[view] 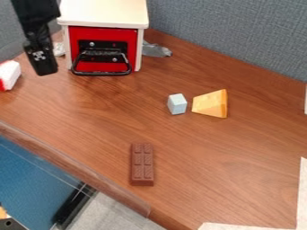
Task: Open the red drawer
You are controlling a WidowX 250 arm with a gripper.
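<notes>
The black gripper (42,58) hangs at the upper left, to the left of the small white cabinet and apart from the drawer handle. The red drawer (101,35) is set in the front of that cabinet, its face level with the white frame as far as I can tell. A black loop handle (125,70) stands out from the drawer face and slopes down toward the table.
The cabinet's white top (103,11) is at the back. A light blue block (177,104) and a yellow wedge (210,104) lie mid-table, a brown chocolate bar (142,164) nearer the front edge. A white and red object (8,75) sits at the left.
</notes>
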